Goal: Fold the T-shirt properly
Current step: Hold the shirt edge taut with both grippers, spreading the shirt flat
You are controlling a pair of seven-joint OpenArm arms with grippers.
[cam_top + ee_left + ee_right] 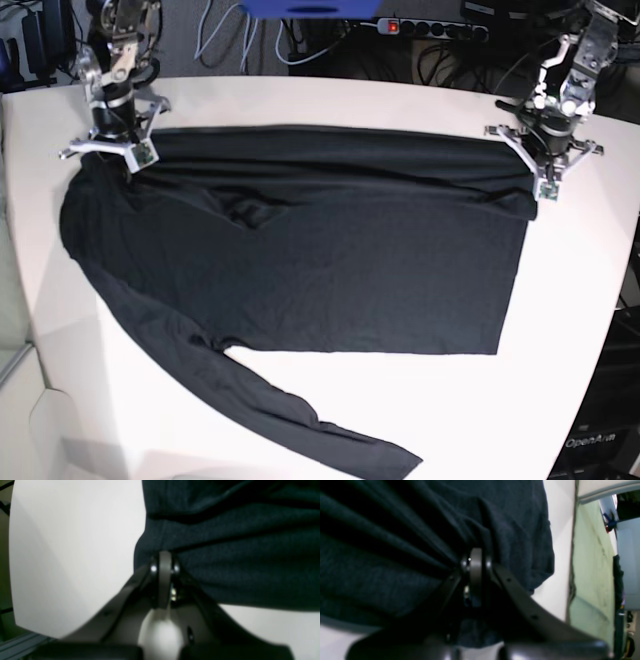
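Base view: your jaws pinch the T-shirt (pixel 330 270) at both upper corners; the loose lower-left sleeve (pixel 300 420) may drag and bunch.

The white table (pixel 330 400) bears the dark T-shirt (pixel 330 260), partly lifted and creased.

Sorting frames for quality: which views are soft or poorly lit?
Left wrist view: blurry, the T-shirt a dim mass against a bright table. Right wrist view: equally soft, folds nearly black. Base view: sharp, evenly lit, with curved table edges suggesting lens distortion.
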